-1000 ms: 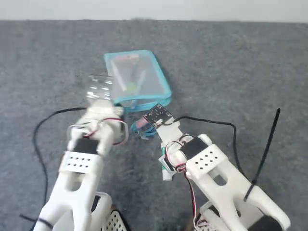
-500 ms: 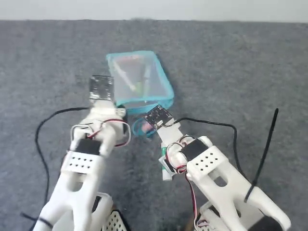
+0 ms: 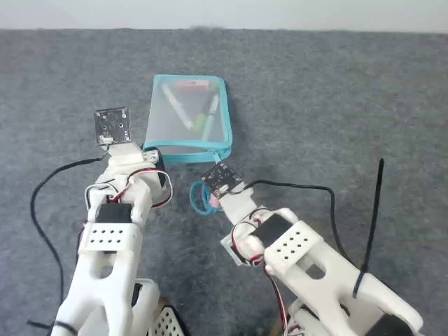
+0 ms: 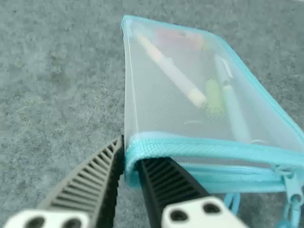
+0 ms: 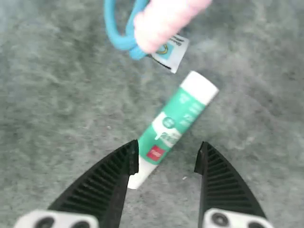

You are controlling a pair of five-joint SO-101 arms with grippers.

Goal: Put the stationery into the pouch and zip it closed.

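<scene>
The translucent pouch [image 3: 187,117] [image 4: 190,95] with teal trim lies flat on the grey carpet, with several pens and markers inside. My left gripper [image 4: 129,154] [image 3: 149,151] is shut on the pouch's near left corner, pinching the teal zip edge. The zip pull [image 4: 290,184] hangs at the other end of that edge, and a blue loop [image 3: 201,199] with a pink charm [image 5: 161,21] trails from it. A green and white glue stick [image 5: 173,124] lies on the carpet. My right gripper [image 5: 168,147] is open just above it, its fingers on either side of the stick's nearer end.
Grey carpet [image 3: 336,91] runs around the pouch with free room to the right and far side. Black cables [image 3: 308,187] trail beside both arms, and a black cable tie [image 3: 371,217] sticks up at the right.
The left arm has swung left and dragged the pouch with it, turning it squarer to the view. The right arm has shifted slightly left and lower over the glue stick.
</scene>
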